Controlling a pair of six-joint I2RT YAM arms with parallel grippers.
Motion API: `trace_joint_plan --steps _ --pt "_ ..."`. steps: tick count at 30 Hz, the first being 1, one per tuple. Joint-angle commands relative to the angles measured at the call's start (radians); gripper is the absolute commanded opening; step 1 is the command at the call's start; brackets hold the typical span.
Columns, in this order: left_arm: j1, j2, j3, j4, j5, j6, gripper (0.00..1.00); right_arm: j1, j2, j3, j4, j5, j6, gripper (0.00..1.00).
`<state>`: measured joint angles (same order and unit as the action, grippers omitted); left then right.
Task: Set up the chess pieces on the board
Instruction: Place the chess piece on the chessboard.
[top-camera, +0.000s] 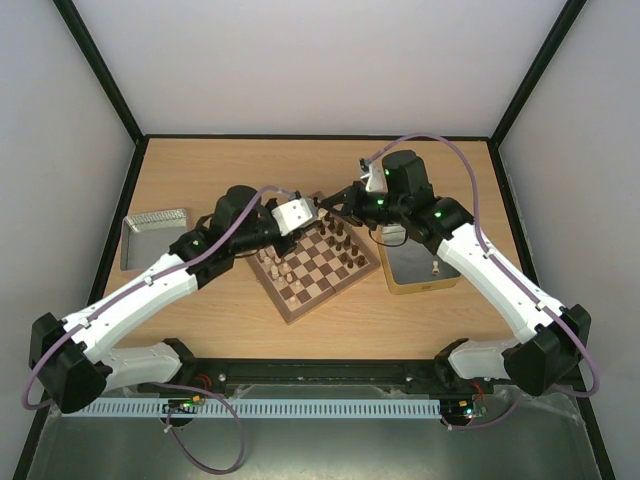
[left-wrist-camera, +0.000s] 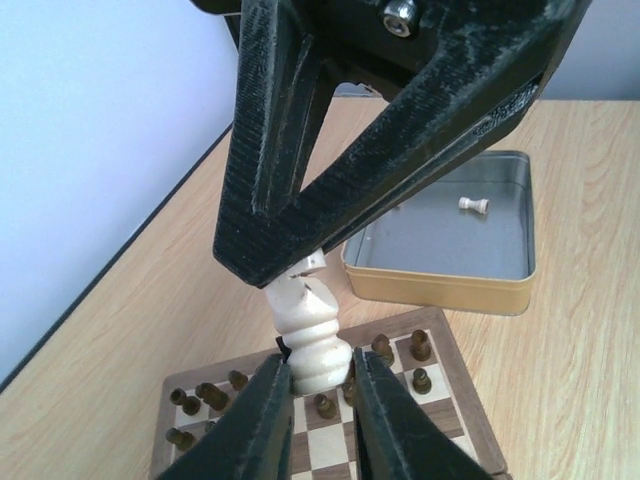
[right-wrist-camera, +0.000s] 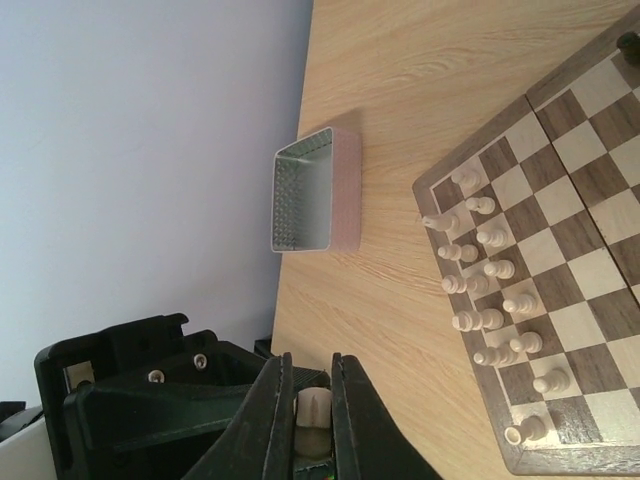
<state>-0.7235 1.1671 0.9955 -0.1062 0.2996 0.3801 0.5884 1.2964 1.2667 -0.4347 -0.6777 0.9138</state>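
Both grippers meet above the far corner of the board (top-camera: 322, 290). One cream chess piece (left-wrist-camera: 312, 335) is held between them. My left gripper (left-wrist-camera: 318, 400) is shut on its base. My right gripper (right-wrist-camera: 312, 400) is shut on its top end (right-wrist-camera: 314, 408), and its black fingers (left-wrist-camera: 300, 180) fill the upper left wrist view. In the top view the left gripper (top-camera: 316, 212) and right gripper (top-camera: 336, 206) nearly touch. Several cream pieces (right-wrist-camera: 490, 290) stand in two rows along the board's left side (top-camera: 275, 262). Another cream piece (left-wrist-camera: 476, 205) lies in the tin.
Dark brown chessmen (top-camera: 346, 238) stand on the board's far right side, just under the grippers (left-wrist-camera: 420, 345). The gold-walled metal tin (top-camera: 400, 280) sits right of the board. Its lid (top-camera: 152, 235) stands at the table's left, also in the right wrist view (right-wrist-camera: 310, 190).
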Motion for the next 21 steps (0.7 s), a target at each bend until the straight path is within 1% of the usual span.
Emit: trace_joint_plan --steps 1,2,3,4,7,9,12,14,17,21 --pt "-0.011 0.013 0.009 0.045 -0.08 -0.032 0.35 0.004 -0.004 -0.002 -0.014 0.031 -0.06 0.02" --pt "-0.012 0.018 0.021 0.032 -0.105 -0.06 0.54 0.004 -0.007 -0.003 -0.014 0.07 -0.083 0.02" --pt "-0.012 0.022 0.031 0.019 -0.124 -0.084 0.63 0.004 -0.011 -0.007 -0.009 0.113 -0.105 0.02" --pt "-0.013 0.022 0.044 0.0 -0.14 -0.102 0.68 0.004 -0.017 -0.016 0.002 0.15 -0.133 0.02" --pt "-0.013 0.005 0.073 -0.045 -0.212 -0.162 0.78 0.009 -0.038 -0.066 0.072 0.276 -0.19 0.02" --pt "-0.012 -0.025 0.077 -0.067 -0.265 -0.208 0.82 0.025 -0.044 -0.099 0.107 0.356 -0.23 0.02" --pt "-0.009 -0.088 0.062 -0.055 -0.401 -0.298 0.87 0.076 -0.047 -0.144 0.136 0.511 -0.3 0.02" --pt "0.006 -0.126 0.064 -0.049 -0.464 -0.368 0.9 0.113 -0.048 -0.178 0.157 0.587 -0.345 0.02" --pt "0.037 -0.17 0.072 -0.047 -0.481 -0.457 0.93 0.178 -0.043 -0.215 0.172 0.669 -0.386 0.02" --pt "0.069 -0.213 0.072 -0.032 -0.525 -0.541 0.94 0.304 -0.02 -0.246 0.179 0.79 -0.427 0.02"
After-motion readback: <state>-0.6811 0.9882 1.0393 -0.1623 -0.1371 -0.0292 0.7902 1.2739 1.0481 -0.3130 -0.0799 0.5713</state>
